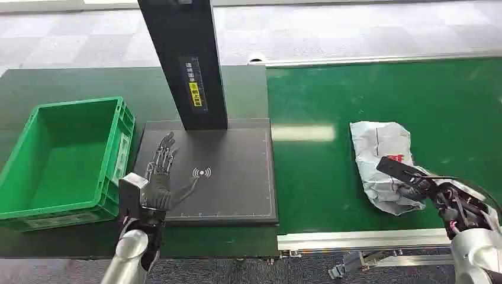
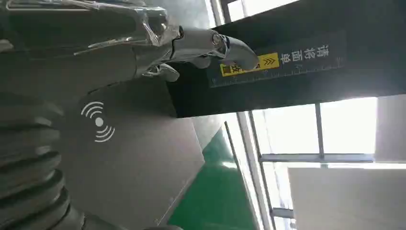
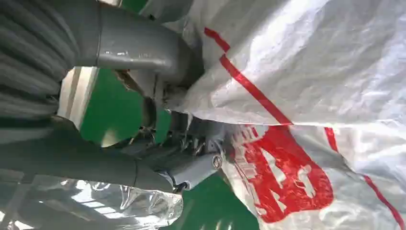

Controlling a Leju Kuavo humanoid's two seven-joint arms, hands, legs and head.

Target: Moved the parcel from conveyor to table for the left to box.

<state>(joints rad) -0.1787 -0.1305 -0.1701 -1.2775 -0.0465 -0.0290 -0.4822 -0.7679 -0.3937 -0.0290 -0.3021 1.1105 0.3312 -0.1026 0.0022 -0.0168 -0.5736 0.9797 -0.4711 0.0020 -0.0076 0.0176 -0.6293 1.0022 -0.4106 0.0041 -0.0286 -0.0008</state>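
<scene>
Our right hand (image 1: 429,192) rests on the near edge of the parcel (image 1: 382,163), a crumpled white plastic bag with red print, which lies on the green conveyor (image 1: 319,177). In the right wrist view the thumb and fingers (image 3: 191,170) sit on either side of a fold of the bag, pressed against the film; we judge this an early grasp, though we cannot tell whether the fingers have fully closed on it. Contact is at the edge nearest the fingers, probably because soft film gives way there and offers a ridge to pinch.

Our left hand (image 1: 158,177) hovers flat over the dark scanning table (image 1: 237,195), fingers stretched out and spread, holding nothing. The wireless mark (image 1: 201,173) printed on the table lies just beside the fingertips, and the black post (image 1: 186,65) rises beyond them. We read this pose as waiting: the hand is stationed where the parcel is to be set down.

The green box (image 1: 35,204) stands empty just beside the left hand, on the side away from the conveyor, so a short carry would finish the job.
</scene>
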